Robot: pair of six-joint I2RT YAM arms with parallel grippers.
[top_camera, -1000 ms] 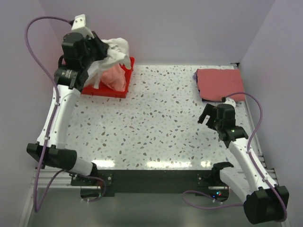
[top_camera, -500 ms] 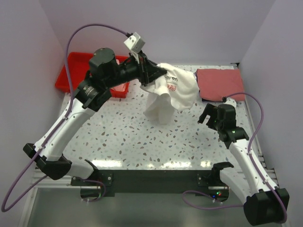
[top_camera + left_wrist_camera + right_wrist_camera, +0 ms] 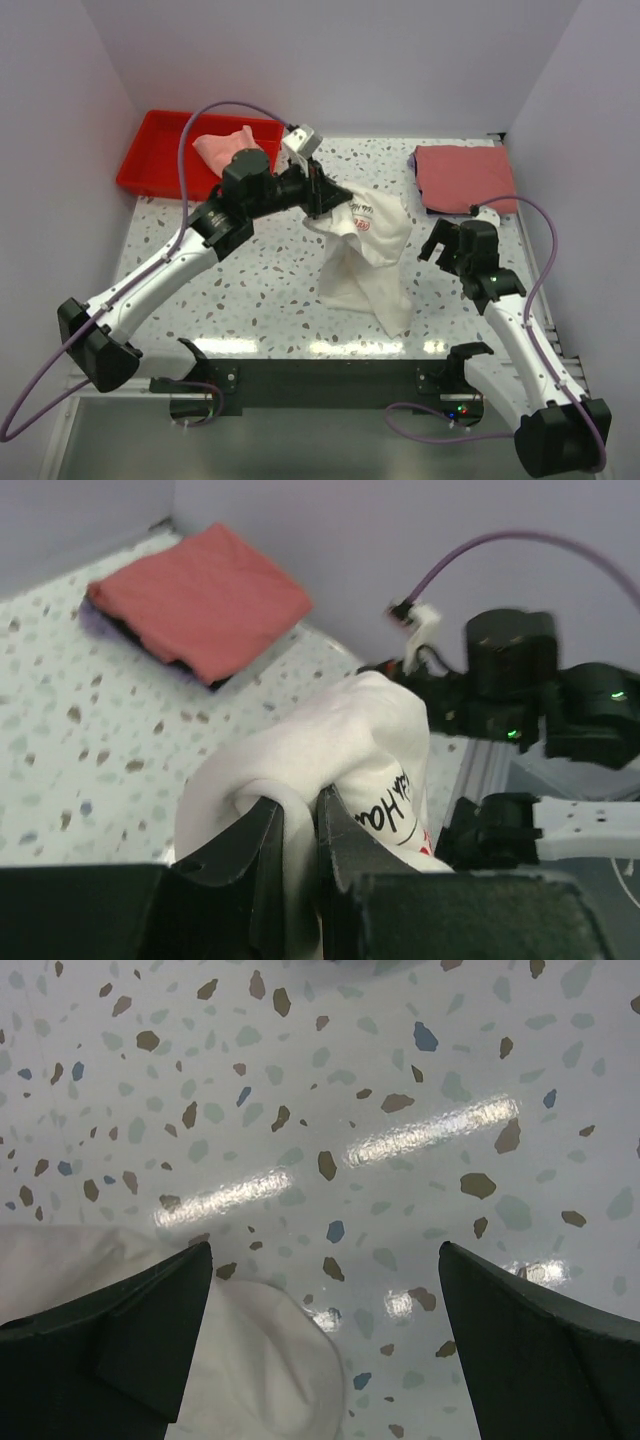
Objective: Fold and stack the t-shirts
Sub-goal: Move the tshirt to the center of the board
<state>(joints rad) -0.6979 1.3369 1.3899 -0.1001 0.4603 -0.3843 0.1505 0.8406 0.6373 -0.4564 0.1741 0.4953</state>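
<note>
Loosely draped white tee (image 3: 368, 262) pinched in left pincer (image 3: 300, 818), speckled terrazzo tabletop (image 3: 268, 292)

The left jaws pinch the white t-shirt (image 3: 368, 250) above the table (image 3: 250, 290); the dusty-red t-shirt (image 3: 465, 178) lies folded.

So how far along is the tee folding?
Done: the dusty-red tee lies folded at the far right. In hand: the left gripper is shut on the white tee, bunched, its lower end on the table; the right gripper is open nearby. Left: fold and stack the white one, then the pale pink tee in the red tray.
</note>
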